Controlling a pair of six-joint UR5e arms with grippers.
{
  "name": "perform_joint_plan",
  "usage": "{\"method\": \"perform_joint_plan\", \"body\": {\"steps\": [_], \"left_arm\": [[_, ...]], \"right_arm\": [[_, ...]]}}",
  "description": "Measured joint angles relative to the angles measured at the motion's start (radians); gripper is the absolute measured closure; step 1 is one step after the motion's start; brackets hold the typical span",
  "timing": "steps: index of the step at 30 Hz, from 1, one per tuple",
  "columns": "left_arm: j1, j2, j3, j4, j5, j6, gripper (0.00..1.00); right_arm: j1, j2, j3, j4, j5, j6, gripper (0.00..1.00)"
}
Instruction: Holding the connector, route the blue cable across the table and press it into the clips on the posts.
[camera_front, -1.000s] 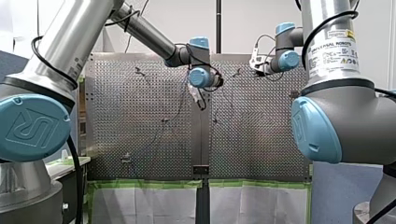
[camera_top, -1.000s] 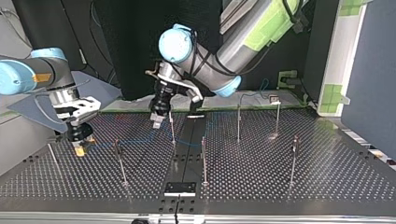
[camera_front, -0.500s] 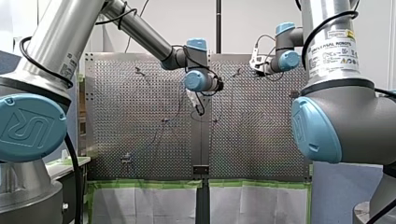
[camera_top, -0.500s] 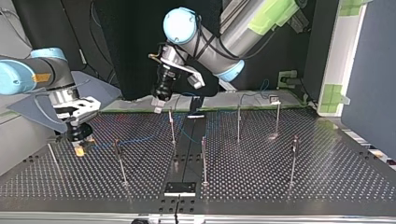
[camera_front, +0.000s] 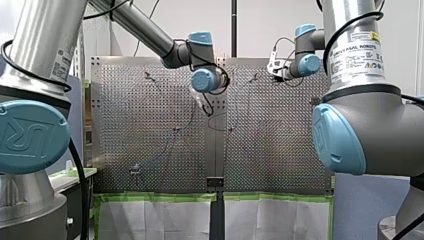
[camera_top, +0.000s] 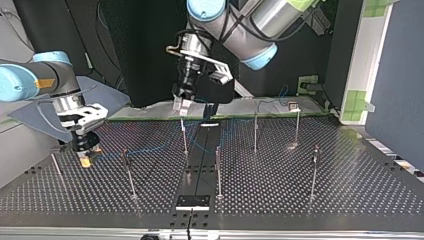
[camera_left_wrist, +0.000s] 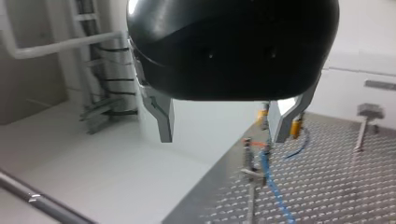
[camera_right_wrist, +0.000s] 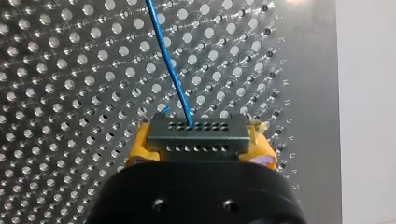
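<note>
Steel and perforated, the counter (camera_front: 150, 150) fills the middle of the front view. My left claw (camera_front: 202, 102) hangs over its middle strip, and my right claw (camera_front: 272, 67) is toward the far edge.

Top view: my left claw (camera_top: 181, 104) hovers above a post (camera_top: 184, 137) by the edge nearest the arms. The blue cable (camera_top: 150, 149) runs from my right claw (camera_top: 86, 156), near the edge at that view's left.

Left wrist view: the metal fingers (camera_left_wrist: 163, 119) are spread wide with nothing between them.

Right wrist view: the yellow pads (camera_right_wrist: 140, 144) clamp the connector (camera_right_wrist: 196, 133), and the blue cable (camera_right_wrist: 170, 70) leads away from it.
</note>
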Motion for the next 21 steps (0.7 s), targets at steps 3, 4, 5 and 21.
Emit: {"method": "perform_joint_plan", "body": {"steps": [3,4,5,21], "left_arm": [[-0.001,0.031,-0.031,0.031,-0.031,0.007,0.02],[-0.001,0.040,-0.040,0.040,-0.039,0.009,0.02],[-0.001,0.051,-0.053,0.053,-0.048,0.011,0.02],[0.006,0.070,-0.205,0.205,-0.069,0.017,0.02]], "right_arm": [[0.000,0.000,0.000,0.000,0.000,0.000,1.00],[0.000,0.000,0.000,0.000,0.000,-0.001,1.00],[0.000,0.000,0.000,0.000,0.000,-0.001,1.00],[0.000,0.000,0.001,0.000,0.000,-0.004,1.00]]}}
